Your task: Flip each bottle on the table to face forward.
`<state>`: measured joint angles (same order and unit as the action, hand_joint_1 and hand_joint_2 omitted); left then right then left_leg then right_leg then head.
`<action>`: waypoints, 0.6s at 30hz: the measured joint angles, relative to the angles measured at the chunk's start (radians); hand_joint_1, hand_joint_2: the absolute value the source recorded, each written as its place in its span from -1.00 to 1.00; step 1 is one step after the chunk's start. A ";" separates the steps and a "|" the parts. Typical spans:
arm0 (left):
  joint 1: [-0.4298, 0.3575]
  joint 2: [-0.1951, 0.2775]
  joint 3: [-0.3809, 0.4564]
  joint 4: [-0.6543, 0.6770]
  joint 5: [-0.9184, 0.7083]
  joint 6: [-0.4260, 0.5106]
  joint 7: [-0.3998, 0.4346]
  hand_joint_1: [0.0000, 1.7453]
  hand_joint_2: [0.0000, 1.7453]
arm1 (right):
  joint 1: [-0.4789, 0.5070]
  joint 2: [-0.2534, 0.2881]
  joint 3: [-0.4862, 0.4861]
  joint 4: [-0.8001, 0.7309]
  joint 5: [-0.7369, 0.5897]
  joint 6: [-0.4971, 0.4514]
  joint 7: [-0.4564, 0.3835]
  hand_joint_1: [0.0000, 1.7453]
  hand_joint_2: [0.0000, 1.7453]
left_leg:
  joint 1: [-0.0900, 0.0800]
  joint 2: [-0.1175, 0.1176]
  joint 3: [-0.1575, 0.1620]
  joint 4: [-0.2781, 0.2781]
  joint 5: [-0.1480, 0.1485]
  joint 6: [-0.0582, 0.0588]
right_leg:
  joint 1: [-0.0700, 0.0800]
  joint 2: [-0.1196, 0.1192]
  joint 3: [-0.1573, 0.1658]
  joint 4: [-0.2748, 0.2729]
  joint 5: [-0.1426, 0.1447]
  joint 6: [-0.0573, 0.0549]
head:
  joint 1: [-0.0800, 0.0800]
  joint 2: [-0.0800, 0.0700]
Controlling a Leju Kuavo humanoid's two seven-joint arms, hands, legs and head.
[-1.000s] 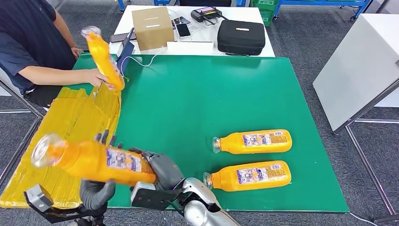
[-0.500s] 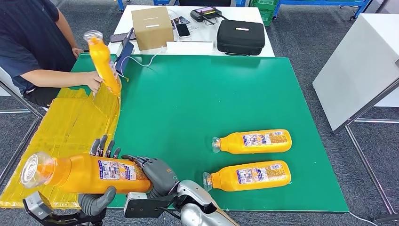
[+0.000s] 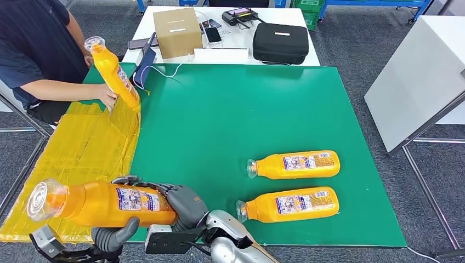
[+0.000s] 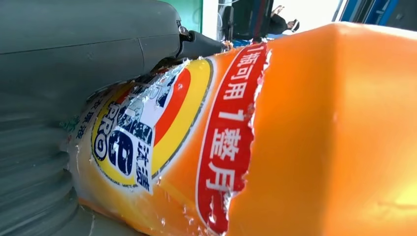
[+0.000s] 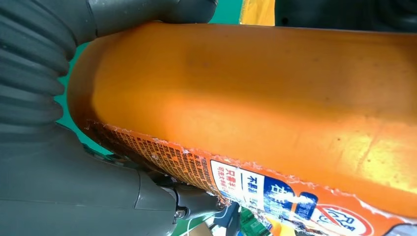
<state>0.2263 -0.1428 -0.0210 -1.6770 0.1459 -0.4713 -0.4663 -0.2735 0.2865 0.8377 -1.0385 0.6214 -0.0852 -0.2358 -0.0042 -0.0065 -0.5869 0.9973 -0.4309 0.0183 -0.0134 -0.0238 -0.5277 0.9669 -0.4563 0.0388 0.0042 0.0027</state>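
Left hand (image 3: 112, 234) mostly hidden beneath held bottle (image 3: 104, 204); fingers unclear.

two bottles (image 3: 295, 165) side by side on table (image 3: 219, 109), right

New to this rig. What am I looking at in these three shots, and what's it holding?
It is a humanoid robot with two arms, each ending in a many-fingered hand. The wide shot is from its head, looking down over a green table. The two close-ups come from cameras at the wrists, right behind each hand, so they look turned.

The left hand and right hand together hold one orange bottle, lying sideways with its cap to the robot's left. In the wrist shots the grey fingers wrap its label.

Two more bottles lie on the table. A person at far left holds another bottle over yellow sheeting.
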 joint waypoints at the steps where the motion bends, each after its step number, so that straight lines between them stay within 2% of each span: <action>1: 0.000 0.000 0.002 -0.002 -0.002 0.000 -0.001 1.00 1.00 | 0.000 0.000 0.000 0.000 0.000 -0.001 0.000 0.81 1.00 | 0.000 0.000 0.000 0.000 0.000 0.000 | 0.000 0.000 0.000 0.000 0.000 0.000 | 0.000 0.000; 4: -0.002 -0.001 0.007 -0.009 -0.021 0.005 -0.004 1.00 1.00 | 0.001 0.000 -0.001 0.000 0.002 -0.009 0.001 -0.65 1.00 | 0.000 0.000 0.000 0.000 0.000 0.000 | 0.000 0.000 0.000 0.000 0.000 0.000 | 0.000 0.000; 5: -0.003 -0.001 0.007 -0.012 -0.033 0.010 -0.006 1.00 1.00 | 0.003 0.000 -0.002 0.000 0.006 -0.014 0.004 -1.00 1.00 | 0.000 0.000 0.000 0.000 0.000 0.000 | 0.000 0.000 0.000 0.000 0.000 0.000 | 0.000 0.000; 10: -0.006 -0.005 0.009 -0.028 -0.080 0.034 -0.013 1.00 1.00 | 0.009 0.000 -0.003 0.000 0.031 -0.034 0.018 -1.00 1.00 | 0.000 0.001 0.000 0.000 0.000 0.000 | 0.000 0.000 0.000 0.000 0.000 0.000 | 0.000 0.000; 14: -0.006 -0.005 0.010 -0.035 -0.121 0.066 -0.023 1.00 1.00 | 0.012 -0.002 -0.004 -0.002 0.046 -0.043 0.027 -1.00 -1.00 | 0.000 0.000 0.000 0.000 0.000 0.000 | 0.000 0.000 0.000 0.000 0.000 0.000 | 0.000 0.000; 16: -0.008 -0.004 0.020 -0.045 -0.226 0.147 -0.043 1.00 1.00 | 0.026 -0.009 -0.006 -0.020 0.067 -0.054 0.035 -1.00 -1.00 | 0.000 0.000 0.000 0.000 0.000 0.000 | 0.000 0.000 0.000 0.000 0.000 0.000 | 0.000 0.000; 18: -0.016 0.000 0.044 -0.054 -0.391 0.278 -0.056 1.00 1.00 | 0.054 -0.027 -0.015 -0.070 0.089 -0.059 0.043 -1.00 -1.00 | 0.000 0.000 0.000 0.000 0.000 0.000 | 0.000 0.000 0.000 0.000 0.000 0.000 | 0.000 0.000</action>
<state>0.2099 -0.1430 0.0232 -1.7312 -0.2448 -0.1938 -0.5225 -0.2192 0.2597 0.8227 -1.1085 0.7102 -0.1439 -0.1923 -0.0042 -0.0066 -0.5871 0.9973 -0.4309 0.0183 -0.0134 -0.0238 -0.5277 0.9669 -0.4563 0.0388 0.0044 0.0027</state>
